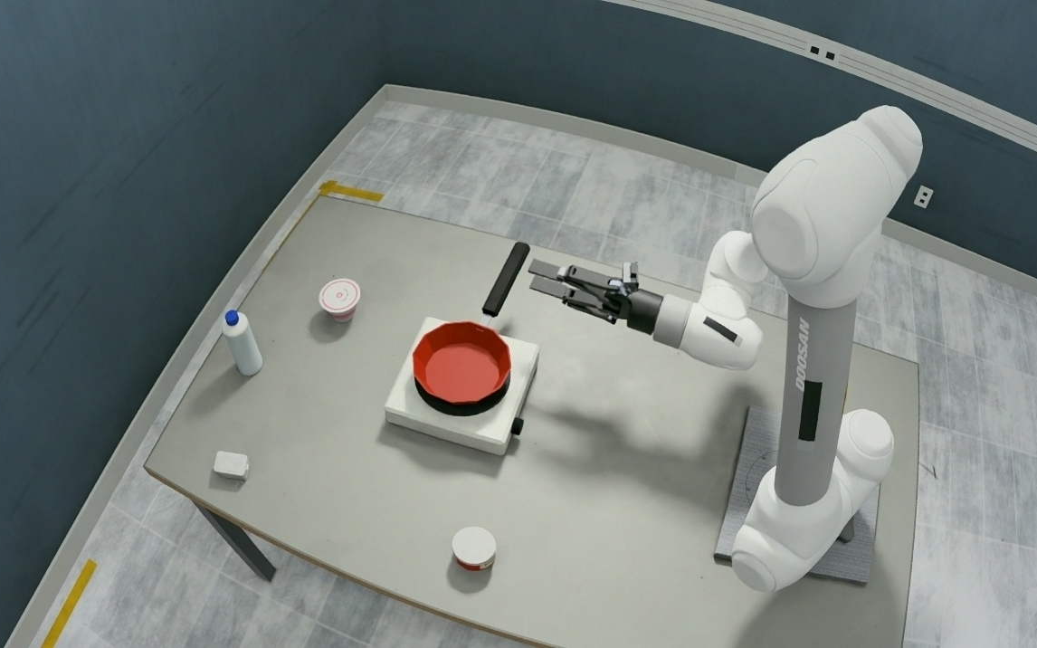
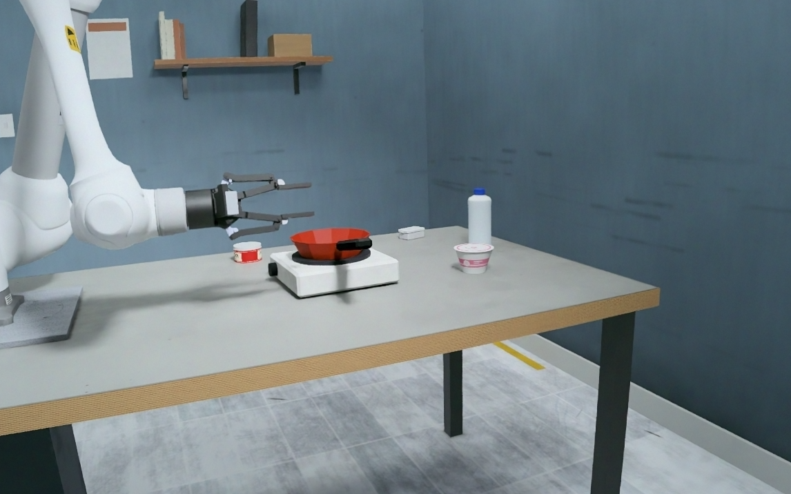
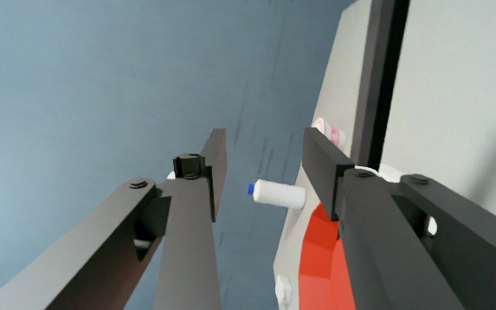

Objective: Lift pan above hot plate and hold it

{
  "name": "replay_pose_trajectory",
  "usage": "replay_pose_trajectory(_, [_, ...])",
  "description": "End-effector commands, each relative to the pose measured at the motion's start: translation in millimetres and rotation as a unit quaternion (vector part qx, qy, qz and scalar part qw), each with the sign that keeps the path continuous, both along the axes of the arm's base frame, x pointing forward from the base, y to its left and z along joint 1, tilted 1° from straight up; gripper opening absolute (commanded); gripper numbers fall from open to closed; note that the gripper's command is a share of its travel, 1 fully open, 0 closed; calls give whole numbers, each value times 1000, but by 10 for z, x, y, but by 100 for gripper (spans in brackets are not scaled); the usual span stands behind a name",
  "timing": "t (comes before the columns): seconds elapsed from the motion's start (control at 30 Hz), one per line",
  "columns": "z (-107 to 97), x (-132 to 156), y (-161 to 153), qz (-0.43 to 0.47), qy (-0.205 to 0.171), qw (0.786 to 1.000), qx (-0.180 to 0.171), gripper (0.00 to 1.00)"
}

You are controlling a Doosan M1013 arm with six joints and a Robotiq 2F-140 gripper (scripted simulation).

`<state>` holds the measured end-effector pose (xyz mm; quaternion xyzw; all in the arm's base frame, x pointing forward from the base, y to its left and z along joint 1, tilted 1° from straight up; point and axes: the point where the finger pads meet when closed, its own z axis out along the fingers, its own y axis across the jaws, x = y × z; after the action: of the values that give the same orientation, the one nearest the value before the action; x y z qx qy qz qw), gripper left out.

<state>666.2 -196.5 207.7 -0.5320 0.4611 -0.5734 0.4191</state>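
Observation:
A red pan (image 1: 461,370) (image 2: 325,242) (image 3: 318,255) sits on the white hot plate (image 1: 426,422) (image 2: 337,276) in the middle of the table. Its long black handle (image 1: 506,278) (image 2: 354,243) (image 3: 379,87) points away toward the far table edge. My gripper (image 1: 535,275) (image 2: 310,199) (image 3: 264,147) lies level in the air, its fingertips just right of the handle's outer end and higher than the pan. The fingers stand partly apart with nothing between them.
A white bottle with a blue cap (image 1: 242,343) (image 2: 479,216) (image 3: 277,193) and a yogurt cup (image 1: 338,298) (image 2: 473,256) stand beyond the pan. A small white box (image 1: 230,464) (image 2: 411,232) and a red tin (image 1: 473,548) (image 2: 247,252) lie on the table (image 1: 627,482).

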Motion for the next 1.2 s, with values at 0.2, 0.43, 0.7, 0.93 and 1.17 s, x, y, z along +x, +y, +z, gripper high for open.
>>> replay_pose_trajectory(0.2, [-3,-3,-33,-4,-1,1000,2,41])
replay_pose_trajectory(0.43, [-54,-3,-34,-4,0,1000,2,41])
replay_pose_trajectory(0.7, [-215,-1,-36,-4,0,1000,2,41])
replay_pose_trajectory(0.93, [-360,0,-38,-4,0,1000,2,41])
replay_pose_trajectory(1.17, [-587,2,-42,-4,0,1000,2,41])
